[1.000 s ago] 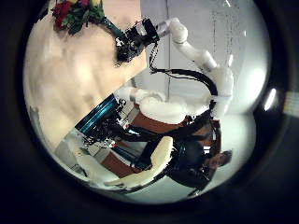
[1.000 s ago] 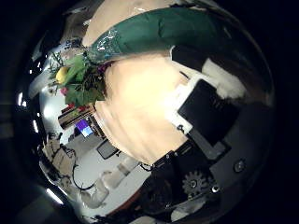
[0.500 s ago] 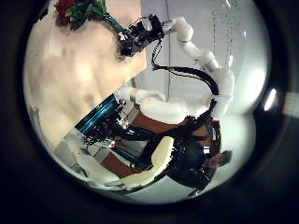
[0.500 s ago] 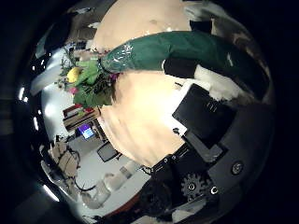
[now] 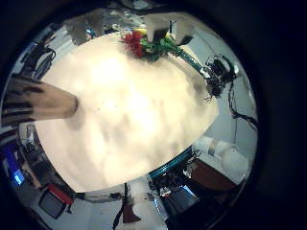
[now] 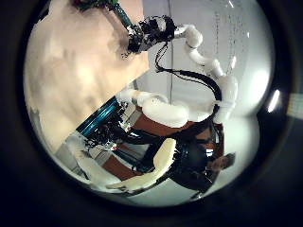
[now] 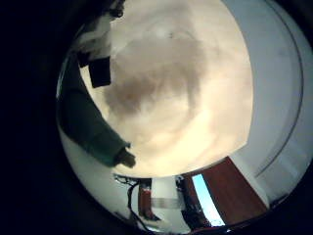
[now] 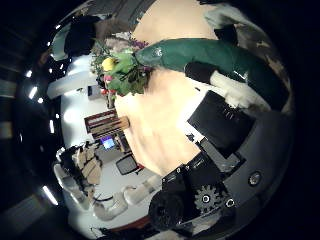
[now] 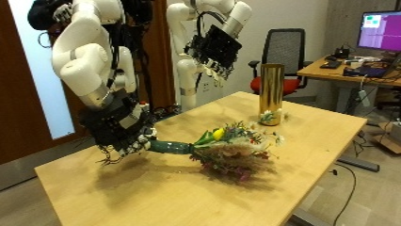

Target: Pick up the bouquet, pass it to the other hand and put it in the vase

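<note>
Bouquet (image 9: 226,149) is in the right hand (image 9: 120,130), fingers curled round the green wrapped stem end, which hides most of the contact in the outside view. In the right thumb side palm view the green wrap (image 8: 195,55) runs across the fingers (image 8: 222,85) close to the palm, so the grip is on the stem. Long axis roughly level, just above the table (image 9: 301,160): stem end in the hand, flower head (image 9: 235,151) pointing away from it toward the vase (image 9: 269,94). Head is a mix of yellow, red and green with dried bits fanning out; whether its lowest sprigs touch the tabletop, cannot tell. Vase stands upright near the table's far edge, apart from the flowers. Left hand (image 9: 216,49) hangs up high, well above the table and clear of everything, fingers loosely extended downward, holding nothing. Left little finger side palm view shows the bouquet (image 5: 153,45) small and far across the table, with the vase (image 5: 38,103) cut off at that view's edge.
</note>
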Robot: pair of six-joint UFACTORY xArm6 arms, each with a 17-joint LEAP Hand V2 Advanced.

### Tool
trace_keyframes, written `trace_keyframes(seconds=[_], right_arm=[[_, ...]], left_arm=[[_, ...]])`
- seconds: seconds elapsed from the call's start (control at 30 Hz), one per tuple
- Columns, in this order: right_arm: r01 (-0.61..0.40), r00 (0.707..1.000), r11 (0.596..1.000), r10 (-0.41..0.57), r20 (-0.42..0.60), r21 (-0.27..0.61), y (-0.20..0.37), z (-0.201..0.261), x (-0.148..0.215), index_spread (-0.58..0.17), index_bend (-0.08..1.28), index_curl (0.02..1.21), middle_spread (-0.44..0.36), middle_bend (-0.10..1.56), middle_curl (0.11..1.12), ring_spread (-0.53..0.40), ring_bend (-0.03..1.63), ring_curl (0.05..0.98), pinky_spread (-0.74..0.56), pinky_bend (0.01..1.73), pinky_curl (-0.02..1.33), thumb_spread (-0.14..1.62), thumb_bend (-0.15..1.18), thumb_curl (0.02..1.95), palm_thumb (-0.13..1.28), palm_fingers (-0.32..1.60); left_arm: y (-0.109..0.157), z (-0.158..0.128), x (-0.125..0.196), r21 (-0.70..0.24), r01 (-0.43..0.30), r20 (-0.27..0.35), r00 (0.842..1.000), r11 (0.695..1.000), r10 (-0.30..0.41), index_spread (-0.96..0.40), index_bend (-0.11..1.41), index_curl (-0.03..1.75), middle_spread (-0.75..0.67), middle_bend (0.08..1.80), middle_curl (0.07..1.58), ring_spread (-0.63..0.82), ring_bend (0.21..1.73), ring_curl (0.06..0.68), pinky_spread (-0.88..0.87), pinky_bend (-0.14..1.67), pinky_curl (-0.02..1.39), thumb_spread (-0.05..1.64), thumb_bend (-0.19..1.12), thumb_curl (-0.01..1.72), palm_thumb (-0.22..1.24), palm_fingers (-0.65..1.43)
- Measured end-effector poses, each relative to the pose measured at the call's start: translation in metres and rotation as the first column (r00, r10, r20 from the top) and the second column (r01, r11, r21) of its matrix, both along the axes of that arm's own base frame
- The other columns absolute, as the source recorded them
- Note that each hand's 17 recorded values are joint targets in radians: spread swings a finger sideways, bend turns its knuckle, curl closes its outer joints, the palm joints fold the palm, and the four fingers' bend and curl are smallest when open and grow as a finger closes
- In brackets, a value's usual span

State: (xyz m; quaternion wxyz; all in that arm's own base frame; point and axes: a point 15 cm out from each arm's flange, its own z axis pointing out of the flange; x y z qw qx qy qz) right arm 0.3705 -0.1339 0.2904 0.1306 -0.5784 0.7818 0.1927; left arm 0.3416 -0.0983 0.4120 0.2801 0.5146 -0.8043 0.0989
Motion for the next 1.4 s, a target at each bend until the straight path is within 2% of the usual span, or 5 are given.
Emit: trace_keyframes(seconds=[0.57,0.83,0.9,1.1,1.4], right_arm=[[-0.044,0.997,0.996,0.049,-0.053,0.080,0.010,-0.019,0.000,-0.285,1.01,1.03,-0.166,1.27,0.88,-0.204,1.41,0.664,-0.22,1.34,0.77,0.71,-0.05,0.79,1.07,1.10],[-0.061,0.995,0.998,0.063,-0.081,0.031,0.007,-0.037,0.002,-0.268,0.55,0.88,-0.185,1.02,0.77,-0.265,1.25,0.572,-0.46,1.07,0.63,0.95,-0.03,0.59,0.82,0.52],[-0.071,0.994,0.997,0.073,-0.077,0.023,0.012,-0.036,0.004,-0.281,0.50,0.80,-0.157,0.88,0.70,-0.193,1.07,0.516,-0.22,0.86,0.59,0.99,-0.03,0.55,0.81,0.07],[-0.070,0.994,0.997,0.068,-0.091,-0.022,0.019,-0.027,0.005,-0.254,0.36,0.58,-0.052,0.59,0.52,0.014,0.83,0.371,0.26,0.73,0.44,1.01,-0.03,0.48,0.76,0.04],[-0.041,0.993,0.995,0.030,-0.111,-0.096,0.028,-0.060,0.008,-0.189,0.21,0.45,0.055,0.44,0.42,0.080,0.72,0.302,0.36,0.58,0.34,1.00,-0.03,0.44,0.75,0.17]], left_arm=[[0.002,0.002,-0.001,-0.003,-0.003,0.006,1.000,1.000,0.003,0.34,0.18,0.33,0.54,0.19,0.28,0.65,0.42,0.223,0.58,0.19,0.30,0.80,-0.04,0.32,0.20,-0.01],[0.002,0.003,-0.002,-0.004,0.000,0.010,1.000,1.000,0.000,0.34,0.18,0.33,0.54,0.19,0.28,0.65,0.43,0.224,0.57,0.19,0.30,0.80,-0.04,0.32,0.20,0.00],[0.001,0.003,-0.003,-0.004,0.001,0.010,1.000,1.000,-0.001,0.34,0.18,0.33,0.54,0.19,0.28,0.65,0.43,0.223,0.57,0.19,0.30,0.80,-0.04,0.32,0.20,0.00],[0.002,0.003,-0.002,-0.005,0.003,0.011,1.000,1.000,-0.003,0.34,0.18,0.33,0.54,0.19,0.28,0.65,0.43,0.221,0.57,0.19,0.30,0.79,-0.04,0.32,0.20,0.00],[0.001,0.002,-0.001,-0.008,0.002,0.010,1.000,1.000,-0.002,0.34,0.18,0.33,0.54,0.19,0.28,0.65,0.43,0.223,0.57,0.19,0.30,0.79,-0.04,0.32,0.19,0.00]])
